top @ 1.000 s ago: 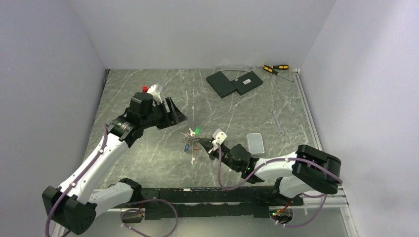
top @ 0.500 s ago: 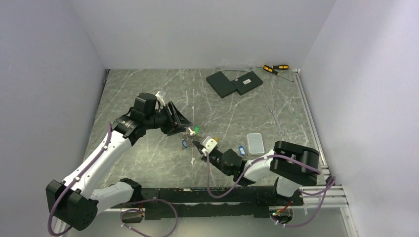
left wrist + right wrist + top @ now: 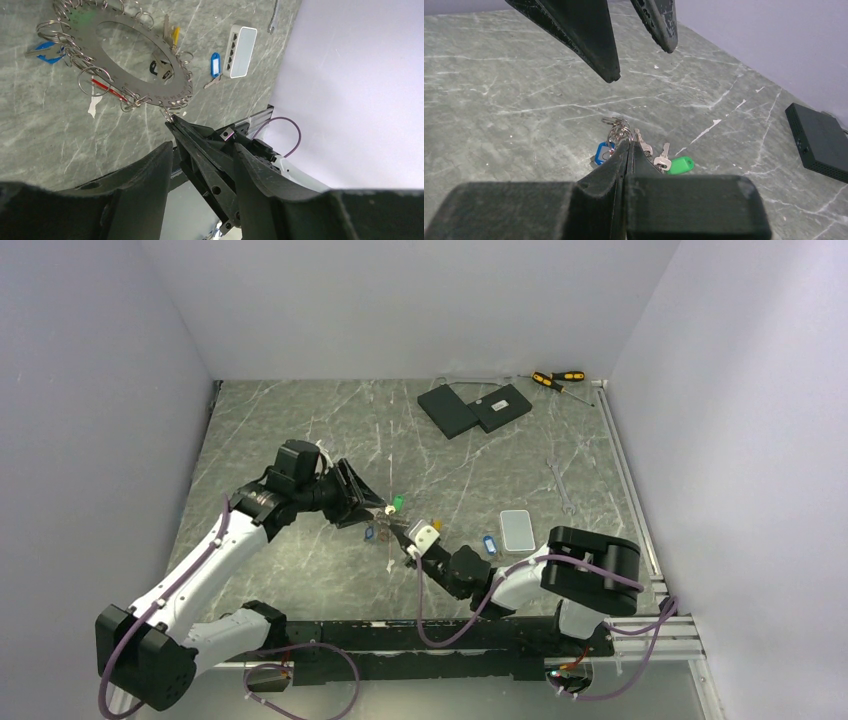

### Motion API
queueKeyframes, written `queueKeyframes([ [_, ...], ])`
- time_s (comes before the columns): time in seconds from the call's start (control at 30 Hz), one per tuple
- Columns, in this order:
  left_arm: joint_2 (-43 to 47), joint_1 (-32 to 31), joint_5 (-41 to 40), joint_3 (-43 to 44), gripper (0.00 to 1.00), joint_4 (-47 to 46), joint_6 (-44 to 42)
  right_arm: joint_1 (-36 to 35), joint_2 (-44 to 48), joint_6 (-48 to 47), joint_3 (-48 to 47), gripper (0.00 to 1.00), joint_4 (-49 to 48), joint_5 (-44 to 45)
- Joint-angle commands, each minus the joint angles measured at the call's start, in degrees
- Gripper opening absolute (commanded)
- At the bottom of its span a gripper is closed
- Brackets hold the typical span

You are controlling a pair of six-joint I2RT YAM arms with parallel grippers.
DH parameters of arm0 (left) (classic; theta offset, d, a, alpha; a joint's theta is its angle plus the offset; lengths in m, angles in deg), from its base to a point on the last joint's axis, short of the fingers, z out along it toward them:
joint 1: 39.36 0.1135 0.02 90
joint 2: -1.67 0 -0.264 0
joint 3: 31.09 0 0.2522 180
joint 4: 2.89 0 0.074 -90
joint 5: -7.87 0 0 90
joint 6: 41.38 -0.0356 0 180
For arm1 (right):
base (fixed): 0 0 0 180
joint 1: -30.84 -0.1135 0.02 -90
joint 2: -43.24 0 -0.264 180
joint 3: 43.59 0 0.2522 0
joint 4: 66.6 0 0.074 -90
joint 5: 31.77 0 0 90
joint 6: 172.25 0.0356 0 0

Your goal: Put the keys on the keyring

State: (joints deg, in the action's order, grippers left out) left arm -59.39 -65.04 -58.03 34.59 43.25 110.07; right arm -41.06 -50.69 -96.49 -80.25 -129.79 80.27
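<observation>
**Left to right.** The left claw (image 3: pixel 362 500) hung over the table (image 3: pixel 260 420), left of the work. Its fingers stood apart with nothing between them.

Just right of it the keyring (image 3: pixel 172 87) was held up above the table by the right claw. It was a thin grey metal annulus, its rim strung with many small split rings. Several keys (image 3: pixel 107 89) with blue, red, yellow and green heads lay at that rim. We could not tell which of them were already threaded.

At the keyring's near edge the right claw (image 3: pixel 171 123) was closed, its tips meeting at one small split ring.

Farther right a loose blue-tagged key (image 3: pixel 215 56) lay between the keyring and a pale slab (image 3: pixel 239 45), just beside the slab.

**Handling.** We judged the keyring light, stiff and slippery. A hold on its rim or on a split ring seemed best. The split rings probably spring shut, so they would need prying open. We judged the loose key light and rigid. Its plastic tag gave the broader, less slippery hold, though a key held there would likely swing.
</observation>
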Motion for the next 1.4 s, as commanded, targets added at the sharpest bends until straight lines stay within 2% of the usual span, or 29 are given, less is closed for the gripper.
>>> queueKeyframes([
  [0.0, 1.47, 0.09, -0.1, -1.62, 0.52, -1.43, 1.96, -0.98, -0.25, -1.53, -2.39, 0.0, -5.47, 1.1],
  [0.2, 1.21, 0.01, 0.95, -3.21, 0.42, -3.0, 2.83, -1.64, -0.41, -3.32, -2.81, 0.0, -6.07, 1.92],
  [0.63, 0.25, -0.87, 0.38, -5.85, 0.38, -3.66, 4.46, -2.36, -1.25, -5.31, -3.63, 0.0, -6.83, 2.43],
  [1.2, -1.49, -0.96, 0.44, -9.66, 0.31, -9.53, 6.55, -3.58, -2.22, -7.37, -4.16, 0.0, -6.98, 2.66],
  [1.37, -1.85, -0.96, 0.08, -9.82, 0.21, -9.96, 6.66, -3.94, -2.3, -7.81, -4.15, 0.0, -6.87, 2.79],
])
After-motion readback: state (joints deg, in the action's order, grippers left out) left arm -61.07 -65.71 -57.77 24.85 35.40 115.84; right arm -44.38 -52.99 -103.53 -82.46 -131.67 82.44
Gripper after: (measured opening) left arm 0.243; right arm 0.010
